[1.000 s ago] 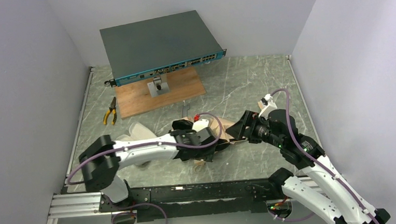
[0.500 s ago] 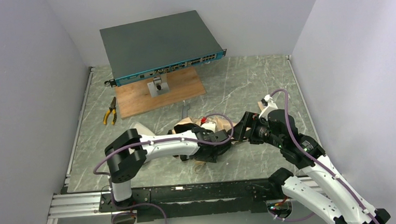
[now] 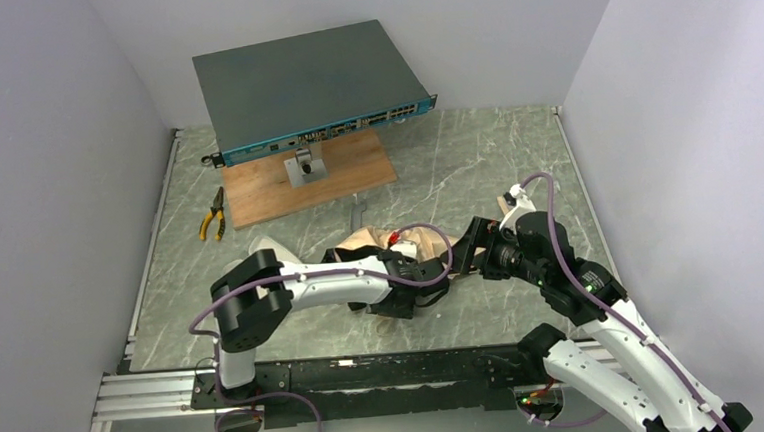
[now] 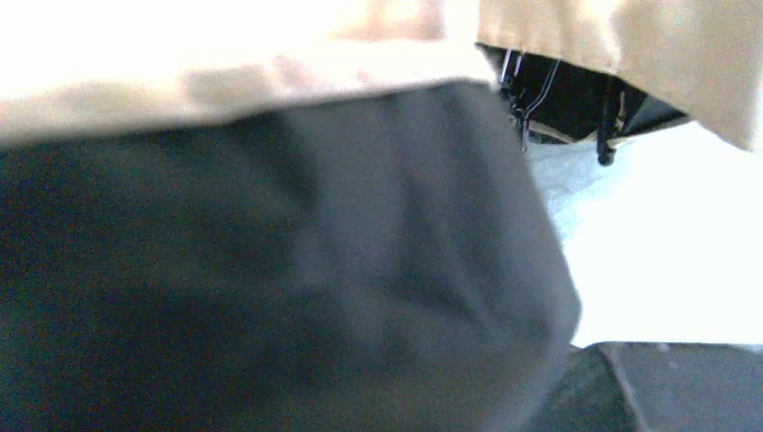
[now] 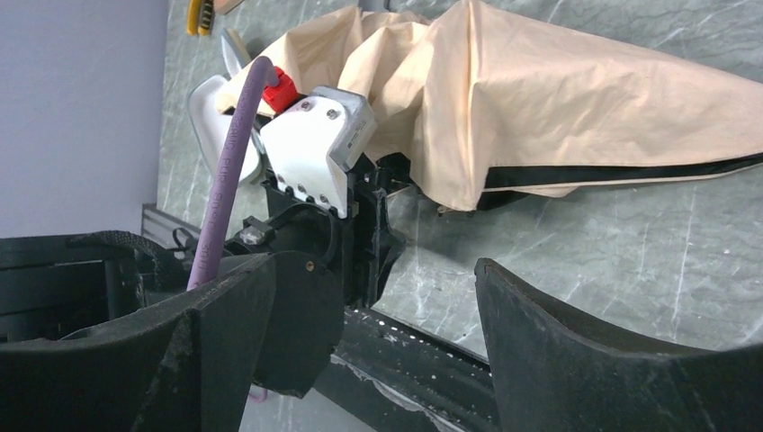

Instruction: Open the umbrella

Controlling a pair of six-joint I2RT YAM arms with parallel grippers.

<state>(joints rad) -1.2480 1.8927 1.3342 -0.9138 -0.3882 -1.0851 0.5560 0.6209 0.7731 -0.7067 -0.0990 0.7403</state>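
The umbrella (image 3: 415,242) lies folded on the table as crumpled cream-beige fabric with black lining at its edge. In the right wrist view its fabric (image 5: 558,99) spreads across the top. My left gripper (image 3: 414,280) has closed on the umbrella's near side. The left wrist view shows only blurred black lining (image 4: 270,270), beige fabric (image 4: 225,54) and thin black ribs (image 4: 607,135), and one jaw at the lower right. My right gripper (image 3: 465,249) is open and empty just right of the umbrella; its fingers (image 5: 576,342) stand wide apart. The shaft and handle are not clearly in view.
A whitish case shell (image 3: 265,251) lies left of the umbrella. Yellow pliers (image 3: 212,215) lie at the left. A network switch (image 3: 310,85) stands on a mount over a wooden board (image 3: 355,173) at the back. Walls close in on three sides.
My left arm has swung its elbow to the right and its gripper has closed on the umbrella. The fabric has shifted slightly. The right arm has hardly moved.
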